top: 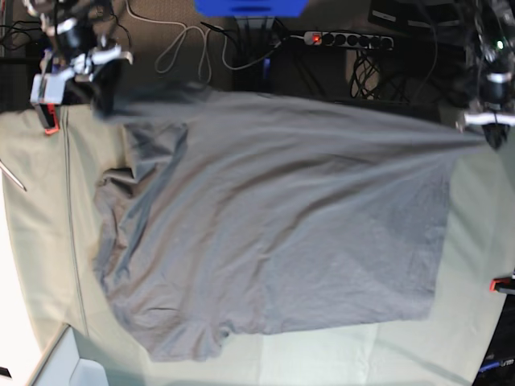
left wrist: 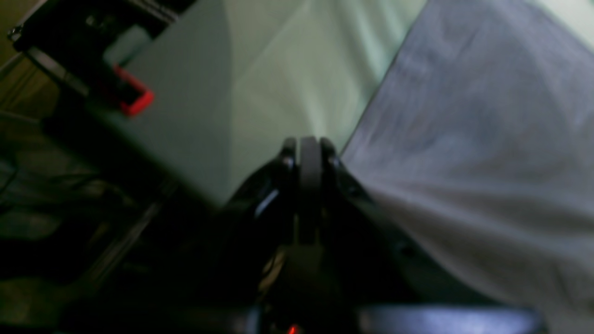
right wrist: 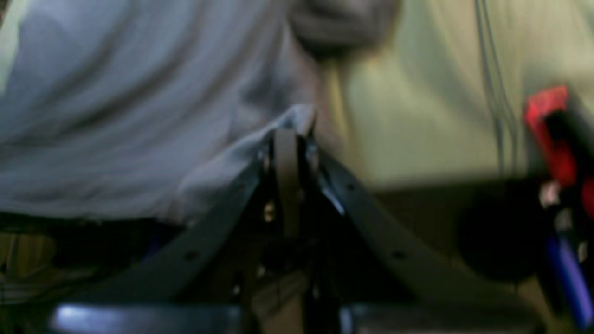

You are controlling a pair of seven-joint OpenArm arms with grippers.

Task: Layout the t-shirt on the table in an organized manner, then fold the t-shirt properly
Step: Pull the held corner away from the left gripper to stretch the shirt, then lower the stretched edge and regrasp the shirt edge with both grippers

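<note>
The grey t-shirt [top: 273,233] lies spread over the pale green table [top: 48,241], its far edge pulled taut between both arms. In the base view my right gripper [top: 105,90] pinches the shirt's far left corner, by a bunched sleeve. My left gripper [top: 489,133] pinches the far right corner. The right wrist view shows that gripper [right wrist: 290,132] shut with a fold of the t-shirt [right wrist: 116,106] at its tips. The left gripper [left wrist: 308,144] is shut at the edge of the t-shirt [left wrist: 473,139], above the table [left wrist: 278,83]. Both wrist views are blurred.
Red clamps sit on the table edges at the far left [top: 50,129] and the right [top: 503,283], and show in the wrist views [left wrist: 134,95] [right wrist: 550,130]. Cables and a power strip [top: 346,39] lie beyond the far edge. A white box [top: 68,366] stands at the near left corner.
</note>
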